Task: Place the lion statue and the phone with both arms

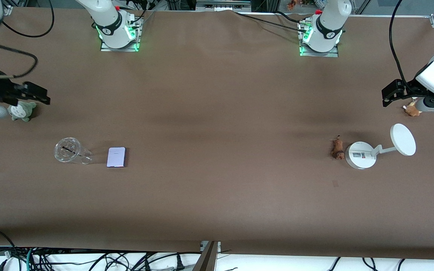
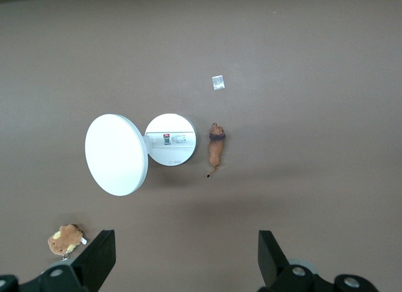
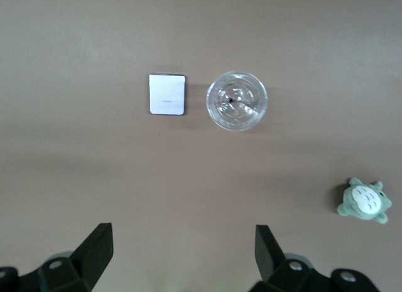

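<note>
The lion statue, a tiny orange-brown figurine with a thin dark tail, lies on the table beside the base of a white stand; it also shows in the left wrist view. The phone, a flat lavender rectangle, lies toward the right arm's end of the table beside a clear cup; it also shows in the right wrist view. My left gripper is open and empty, up over the table by a brown plush. My right gripper is open and empty, up over the table by a grey-green plush.
A white round stand with a disc stands beside the lion. A clear cup stands beside the phone. A brown plush and a grey-green plush lie at the table's ends.
</note>
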